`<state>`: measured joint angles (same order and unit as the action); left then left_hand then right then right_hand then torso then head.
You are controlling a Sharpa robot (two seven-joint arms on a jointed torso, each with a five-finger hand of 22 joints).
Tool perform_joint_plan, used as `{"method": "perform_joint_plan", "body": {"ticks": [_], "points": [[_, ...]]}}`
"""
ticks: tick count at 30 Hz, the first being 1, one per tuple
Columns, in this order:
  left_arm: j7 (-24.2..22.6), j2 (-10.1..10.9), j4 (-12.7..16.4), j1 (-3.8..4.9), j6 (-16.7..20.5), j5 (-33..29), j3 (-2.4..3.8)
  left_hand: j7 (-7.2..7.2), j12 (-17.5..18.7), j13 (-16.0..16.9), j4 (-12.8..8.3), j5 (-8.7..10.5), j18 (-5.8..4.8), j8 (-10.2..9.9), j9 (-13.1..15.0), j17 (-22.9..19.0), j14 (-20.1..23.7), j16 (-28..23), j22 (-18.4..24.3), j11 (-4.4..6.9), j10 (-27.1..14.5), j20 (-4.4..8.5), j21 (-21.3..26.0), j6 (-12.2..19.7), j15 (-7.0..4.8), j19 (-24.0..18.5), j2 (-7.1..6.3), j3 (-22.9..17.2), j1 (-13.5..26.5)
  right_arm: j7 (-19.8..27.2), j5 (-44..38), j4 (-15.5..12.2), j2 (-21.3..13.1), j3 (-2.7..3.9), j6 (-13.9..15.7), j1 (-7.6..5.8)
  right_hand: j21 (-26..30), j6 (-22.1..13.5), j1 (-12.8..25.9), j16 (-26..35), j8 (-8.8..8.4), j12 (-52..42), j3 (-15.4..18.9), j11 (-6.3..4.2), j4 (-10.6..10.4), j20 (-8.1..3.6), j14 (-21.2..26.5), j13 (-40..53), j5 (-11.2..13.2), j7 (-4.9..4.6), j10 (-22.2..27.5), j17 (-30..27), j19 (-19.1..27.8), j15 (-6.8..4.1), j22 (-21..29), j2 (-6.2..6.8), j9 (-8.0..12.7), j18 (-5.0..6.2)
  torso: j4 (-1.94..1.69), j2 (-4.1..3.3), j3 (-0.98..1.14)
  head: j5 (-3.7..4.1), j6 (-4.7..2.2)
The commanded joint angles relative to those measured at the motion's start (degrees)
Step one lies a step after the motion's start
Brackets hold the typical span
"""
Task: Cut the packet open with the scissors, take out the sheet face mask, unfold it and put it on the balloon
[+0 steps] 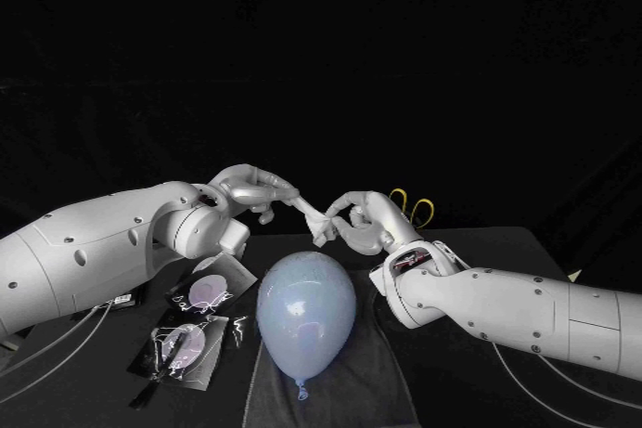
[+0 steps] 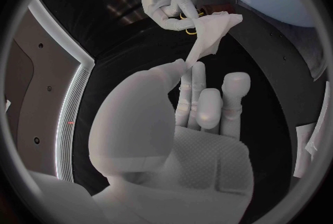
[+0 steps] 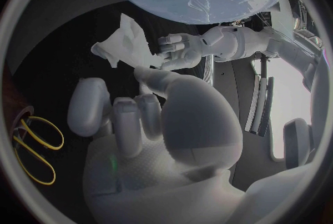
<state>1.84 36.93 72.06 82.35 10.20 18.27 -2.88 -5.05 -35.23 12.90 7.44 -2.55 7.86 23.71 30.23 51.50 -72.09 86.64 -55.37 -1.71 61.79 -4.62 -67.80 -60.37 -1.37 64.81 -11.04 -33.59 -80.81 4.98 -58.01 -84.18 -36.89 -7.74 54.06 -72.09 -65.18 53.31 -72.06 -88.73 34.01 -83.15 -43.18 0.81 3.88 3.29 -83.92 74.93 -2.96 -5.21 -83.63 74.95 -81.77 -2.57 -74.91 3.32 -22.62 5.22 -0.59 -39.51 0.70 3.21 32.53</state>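
Both hands pinch crumpled white mask.

1. A black table takes up the lower half of the head view. Its far edge shows toward 3 o'clock.
2. A dark grey cloth lies flat on the table at 6 o'clock, its long side running away from the camera.
3. Thin pale cables trail across the table at 8 o'clock.
4. Two more cables run at 4 o'clock.
5. A small dark item with a white label sits at 9 o'clock, too small to identify.
6. A black backdrop stands at 12 o'clock.
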Motion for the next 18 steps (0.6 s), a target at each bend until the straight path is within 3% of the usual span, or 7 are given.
{"method": "perform_joint_plan", "body": {"ticks": [1, 8, 18], "points": [[0.22, -0.23, -0.01, -0.02, -0.08, -0.37, -0.03, 0.11, 0.34, -0.05, 0.20, -0.20, -0.13, 0.15, 1.54, 0.04, -0.41, 0.19, -0.08, 0.00, 0.35, 0.15, -0.15, -0.46, 0.00, 0.38, -0.06, -0.30, -0.42, 0.60, 0.97, -0.35, -0.19, 0.14, -1.90, -0.15, 0.13, 0.39, 0.50, -0.22, 0.39, -0.36, -0.01, 0.04, 0.37, -0.02, -5.45, 6.93, 0.19, -0.09, -0.48, 12.24, -0.17, -0.30, -8.79, 0.11, -0.11, -0.59, 0.03, -0.03, -0.06, -0.04, 0.03], [-1.29, -0.41, 0.61, -0.21, -1.28, -2.13, -0.09, 0.11, 0.35, -0.06, 0.22, -0.20, -0.07, 0.15, 1.58, -0.10, -0.36, 0.16, 0.15, 0.00, 0.37, 0.15, 0.00, -0.46, -0.01, 0.21, -0.05, -0.33, -0.41, -2.93, 0.56, 1.14, 0.64, 0.22, -8.23, -0.25, 1.32, 0.01, 0.86, -0.14, 0.40, 0.13, -0.05, 0.11, 0.29, -0.05, -5.39, 6.41, 0.19, -0.19, 0.03, 12.02, 0.27, -0.28, -8.53, -0.15, -0.27, -0.39, 0.04, -0.05, -0.07, 0.08, 0.08], [-2.43, -0.39, 2.00, -0.28, -2.15, -4.46, 0.04, 0.09, 0.39, -0.09, 0.18, -0.20, -0.08, 0.13, 1.67, -0.15, -0.36, 0.13, 0.12, 0.03, 0.38, 0.16, -0.02, -0.41, -0.02, 0.24, -0.01, -0.48, -0.52, -5.31, -0.78, 4.34, 2.84, 0.20, -11.13, -0.26, 2.47, -0.77, 1.18, 0.08, 0.39, 1.62, -0.15, 0.26, 0.40, -0.02, -5.25, 4.78, 0.17, -0.38, 1.50, 11.46, 0.75, -0.17, -8.29, -0.37, -0.55, -0.21, 0.04, -0.10, -0.09, 0.34, 0.35]]}}
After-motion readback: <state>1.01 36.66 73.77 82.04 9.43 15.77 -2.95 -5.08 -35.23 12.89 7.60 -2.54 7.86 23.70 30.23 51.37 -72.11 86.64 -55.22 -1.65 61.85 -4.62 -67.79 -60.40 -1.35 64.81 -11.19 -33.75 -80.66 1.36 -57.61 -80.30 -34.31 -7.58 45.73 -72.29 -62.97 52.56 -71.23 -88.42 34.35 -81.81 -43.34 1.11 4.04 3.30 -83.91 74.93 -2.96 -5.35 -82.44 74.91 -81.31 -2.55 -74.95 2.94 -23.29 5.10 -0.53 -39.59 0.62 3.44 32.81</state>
